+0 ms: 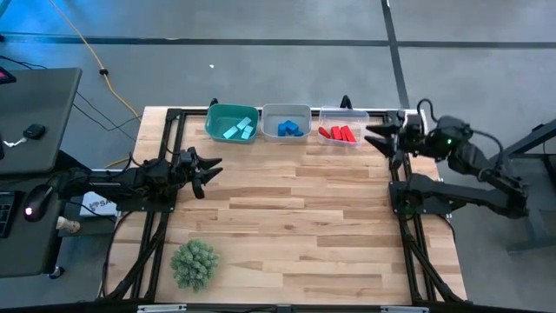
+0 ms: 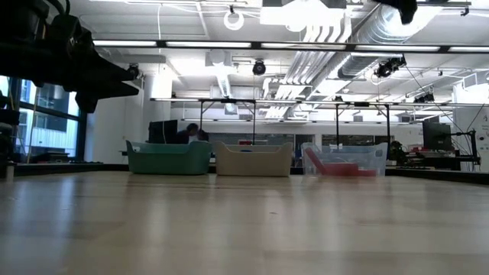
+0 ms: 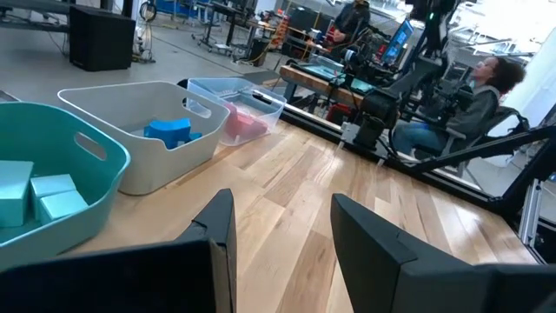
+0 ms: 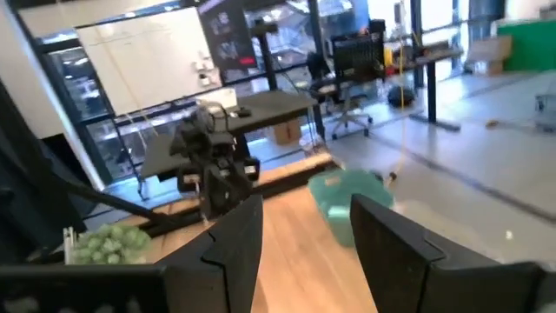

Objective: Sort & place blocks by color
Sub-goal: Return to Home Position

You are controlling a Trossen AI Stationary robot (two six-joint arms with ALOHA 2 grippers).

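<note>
Three bins stand in a row at the table's far edge. The teal bin (image 1: 231,123) holds light teal blocks (image 1: 238,130), the grey bin (image 1: 286,121) holds blue blocks (image 1: 291,129), and the clear bin (image 1: 342,126) holds red blocks (image 1: 337,134). My left gripper (image 1: 211,168) hangs open at the table's left side, pointing level, with nothing between its fingers (image 3: 282,248). My right gripper (image 1: 375,139) is open and empty at the far right, just right of the clear bin (image 3: 239,109).
A green spiky ball (image 1: 195,263) lies near the table's front left corner. The middle of the wooden table (image 1: 295,217) is bare. A desk with gear stands left of the table, and a seated person (image 3: 473,96) shows beyond the right arm.
</note>
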